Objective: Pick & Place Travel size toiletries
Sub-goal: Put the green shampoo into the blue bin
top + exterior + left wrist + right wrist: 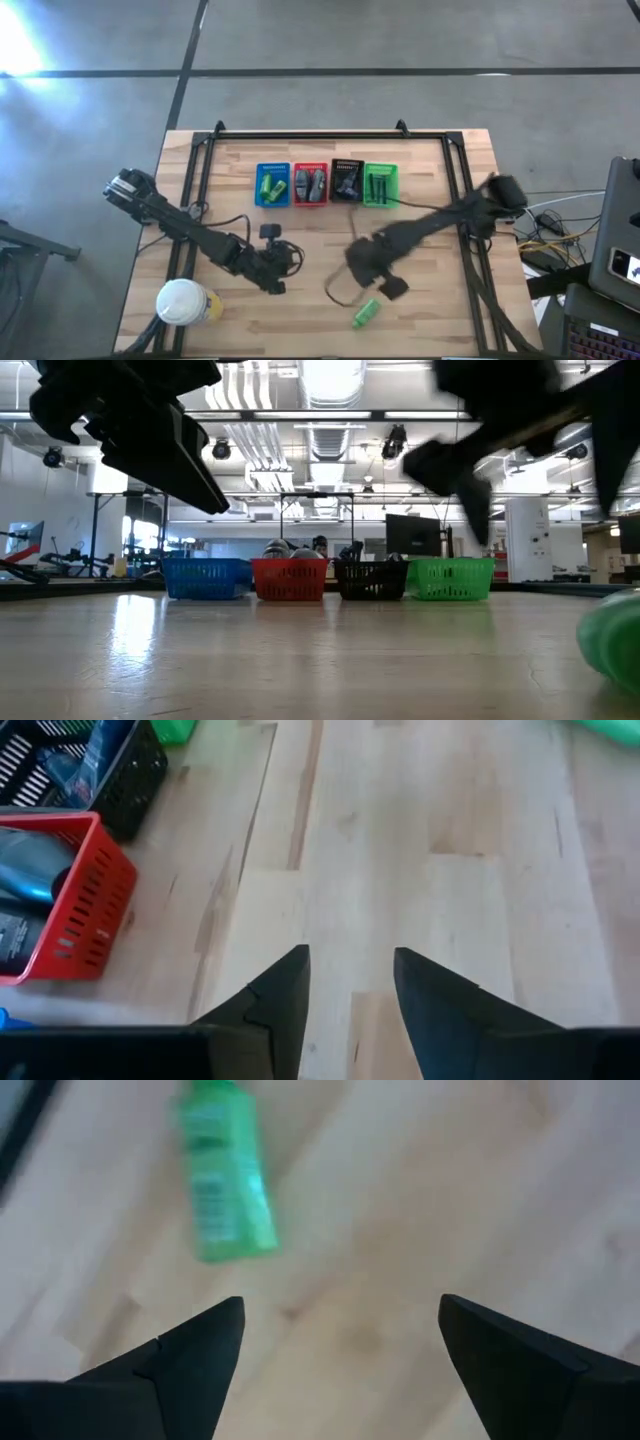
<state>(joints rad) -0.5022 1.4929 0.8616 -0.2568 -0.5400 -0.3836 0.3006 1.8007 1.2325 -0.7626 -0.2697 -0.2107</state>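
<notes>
- Where the high view looks down, one green tube [365, 313] is seen loose on the table [440, 200], near the right gripper [385, 290].
- Low view: four baskets [290, 579] are lined up.
- Left wrist: left gripper [350, 970] fingers are parted, nothing between.
- Right wrist: jaws are spread wide, empty, tube just ahead.

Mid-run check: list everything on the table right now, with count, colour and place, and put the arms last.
Baskets: four in a row at the table's far side, blue, red, black, green.
Toiletries in baskets: green tubes in the blue one, grey tubes in the red one, dark items in the black and green ones; exact counts unclear.
Loose green tube: one, lying on the near table right of centre, touched by nothing.
White-lidded cup: one, near left corner.
Table: light wood.
Left gripper: open, empty, over bare wood.
Right gripper: open, empty, over bare wood, short of the loose green tube.
</notes>
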